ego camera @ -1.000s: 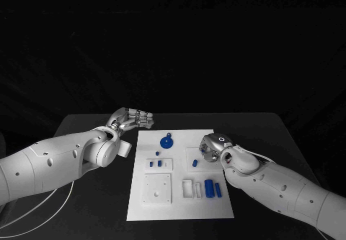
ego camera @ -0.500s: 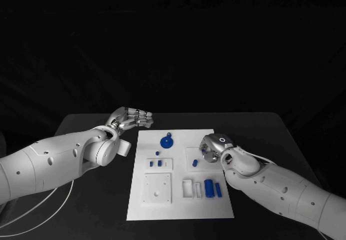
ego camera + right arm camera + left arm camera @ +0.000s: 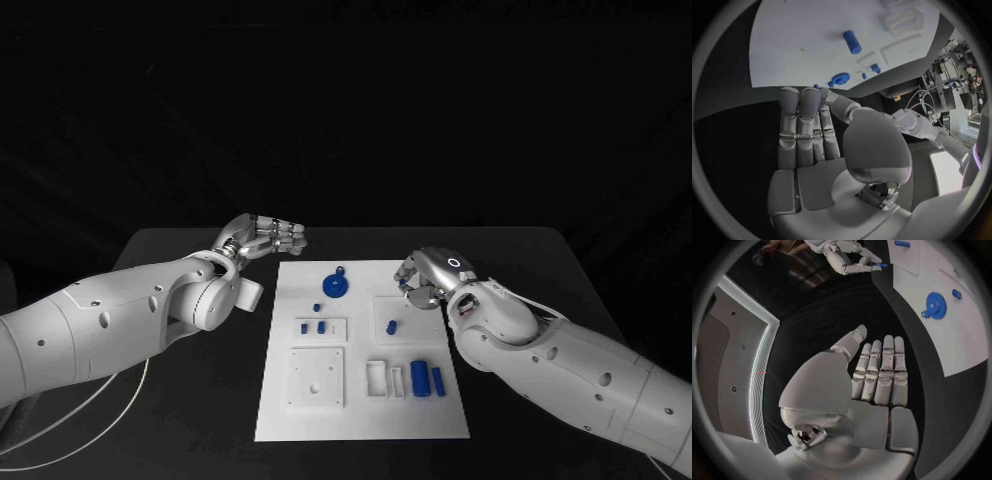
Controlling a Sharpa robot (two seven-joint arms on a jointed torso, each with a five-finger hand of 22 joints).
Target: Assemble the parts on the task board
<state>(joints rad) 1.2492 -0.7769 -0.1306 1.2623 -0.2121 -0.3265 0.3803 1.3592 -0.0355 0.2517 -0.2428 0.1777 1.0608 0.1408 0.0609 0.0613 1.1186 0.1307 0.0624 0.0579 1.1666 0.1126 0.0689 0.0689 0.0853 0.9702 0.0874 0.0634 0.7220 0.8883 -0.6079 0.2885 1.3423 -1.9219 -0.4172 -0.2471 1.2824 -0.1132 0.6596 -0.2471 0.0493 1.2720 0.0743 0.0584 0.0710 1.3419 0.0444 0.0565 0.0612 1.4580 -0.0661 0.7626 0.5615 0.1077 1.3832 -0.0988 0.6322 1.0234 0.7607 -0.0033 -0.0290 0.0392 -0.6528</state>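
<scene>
A: How far along does the assembly look?

B: Early, I'd judge. The task board [image 3: 361, 345] lies in the middle of the dark surface [image 3: 173, 250], and most parts still lie loose on it: a blue gear [image 3: 333, 287] at the far end, two small blue pegs [image 3: 309, 326] in a white holder left of centre, a short blue piece [image 3: 392, 325] right of centre, and two blue cylinders [image 3: 426, 377] lying side by side at the near right.

A: Anything already seated?

B: The two small pegs may be standing in their holder, though they are too small for me to be sure. The white square block [image 3: 315, 377] at the near left has nothing blue in it.

A: And the hands?

B: The left hand [image 3: 264, 238] hovers off the board's far-left corner, fingers straight and close together, holding nothing. The right hand [image 3: 427, 280] hangs over the board's right edge near the short blue piece, fingers curled and gripping another small blue part.

A: So what remains?

B: Nearly everything, it seems: gear, cylinders and short piece all await placing.
</scene>
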